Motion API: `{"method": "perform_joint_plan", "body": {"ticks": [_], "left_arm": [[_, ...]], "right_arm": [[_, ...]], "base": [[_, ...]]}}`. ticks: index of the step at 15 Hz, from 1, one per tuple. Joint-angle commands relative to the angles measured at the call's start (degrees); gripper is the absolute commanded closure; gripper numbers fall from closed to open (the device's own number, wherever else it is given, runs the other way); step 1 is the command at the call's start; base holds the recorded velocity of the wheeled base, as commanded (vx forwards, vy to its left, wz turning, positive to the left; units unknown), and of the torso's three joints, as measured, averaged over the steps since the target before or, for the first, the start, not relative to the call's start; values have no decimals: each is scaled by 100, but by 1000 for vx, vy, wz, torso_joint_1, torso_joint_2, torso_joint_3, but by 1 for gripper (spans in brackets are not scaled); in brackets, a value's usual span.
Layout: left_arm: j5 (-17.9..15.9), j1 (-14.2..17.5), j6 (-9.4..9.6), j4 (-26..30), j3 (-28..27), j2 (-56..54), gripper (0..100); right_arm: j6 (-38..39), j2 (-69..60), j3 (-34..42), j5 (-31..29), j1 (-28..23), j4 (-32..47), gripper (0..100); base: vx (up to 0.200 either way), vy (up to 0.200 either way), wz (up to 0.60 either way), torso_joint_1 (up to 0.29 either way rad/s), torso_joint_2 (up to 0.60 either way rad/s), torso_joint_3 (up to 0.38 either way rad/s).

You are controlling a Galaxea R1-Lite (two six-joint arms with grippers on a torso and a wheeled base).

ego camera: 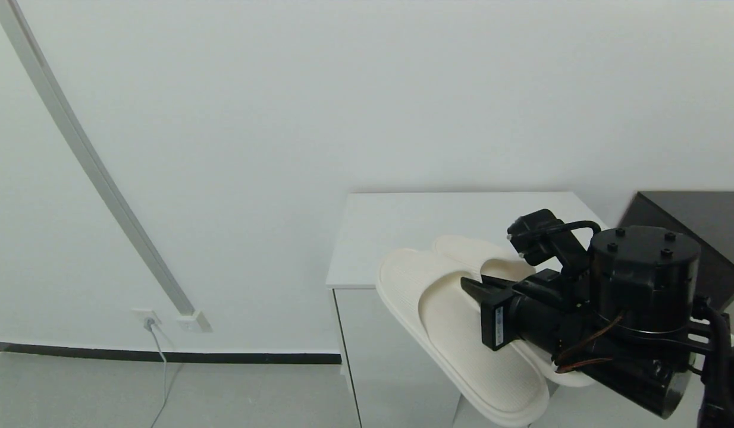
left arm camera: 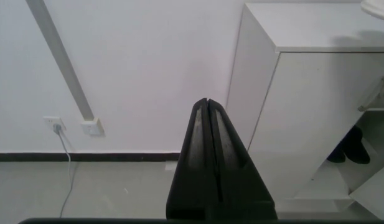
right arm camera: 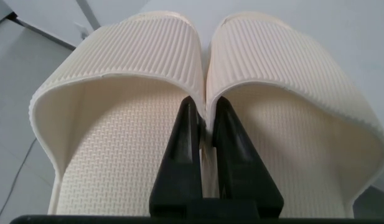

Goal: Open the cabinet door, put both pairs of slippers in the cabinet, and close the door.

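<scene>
A pair of cream slippers (ego camera: pixel 456 309) hangs in the air in front of the white cabinet (ego camera: pixel 438 238), held side by side. My right gripper (ego camera: pixel 471 286) is shut on the pair's touching inner edges (right arm camera: pixel 206 118), one finger inside each slipper. In the left wrist view my left gripper (left arm camera: pixel 208 102) is shut with nothing in it, at some distance from the cabinet's side (left arm camera: pixel 254 93). The cabinet interior (left arm camera: pixel 360 155) is open at the front, and dark shoes (left arm camera: pixel 350 149) stand on a shelf inside.
A plain white wall stands behind the cabinet, with a slanted grey cable duct (ego camera: pixel 87 160) and a wall socket with a cord (ego camera: pixel 147 321). A dark piece of furniture (ego camera: pixel 694 220) stands to the right of the cabinet. Grey floor lies to the left.
</scene>
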Motion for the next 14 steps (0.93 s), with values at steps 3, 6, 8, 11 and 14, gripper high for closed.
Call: {"method": "perform_joint_plan", "body": {"ticks": [3, 6, 8, 11, 14], "left_arm": [[1, 2, -4, -1, 0, 7, 100], [10, 2, -13, -1, 0, 7, 100], [10, 2, -13, -1, 0, 7, 100], [19, 2, -22, -1, 0, 7, 100], [10, 2, -22, -1, 0, 7, 100]], "right_arm": [[0, 71, 2, -4, 5, -5, 100], [8, 62, 28, -4, 5, -5, 100], [8, 44, 98, -13, 14, -14, 100], [-18, 53, 177, -13, 76, -14, 100], [8, 53, 213, -4, 76, -14, 100]], "base": [[-200, 0, 0, -10, -2, 2], [-200, 0, 0, 2, 2, 4], [0, 0, 0, 0, 0, 0], [0, 0, 0, 0, 0, 0], [0, 0, 0, 0, 0, 0]]}}
